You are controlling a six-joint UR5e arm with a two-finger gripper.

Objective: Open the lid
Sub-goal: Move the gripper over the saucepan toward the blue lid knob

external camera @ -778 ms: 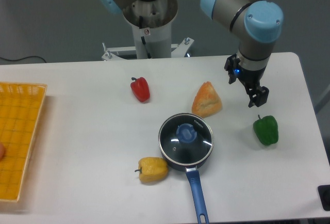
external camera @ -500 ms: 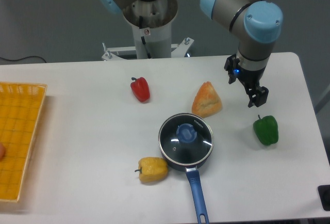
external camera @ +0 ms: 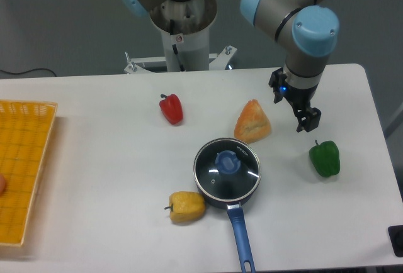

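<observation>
While the round clear glass lid (external camera: 227,168) with its blue knob sits on the dark saucepan (external camera: 221,196), we see the black two-finger gripper (external camera: 306,119) hanging well apart — its fingers are spread wide.

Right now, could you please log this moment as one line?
phase: approach | claw: apart from round clear glass lid | lid: on dark saucepan

Lid (external camera: 227,167): clear glass, glossy, thin metal rim; knob (external camera: 227,161) blue, smooth plastic look. Pan (external camera: 215,196): dark, handle (external camera: 240,234) glossy blue. Peppers red (external camera: 171,109), yellow (external camera: 186,207), green (external camera: 325,158): smooth, shiny skin. Table (external camera: 94,160): white, matt. Basket (external camera: 22,166): yellow-orange woven mesh. Arm (external camera: 296,15): grey metal, glossy blue plastic caps.
</observation>
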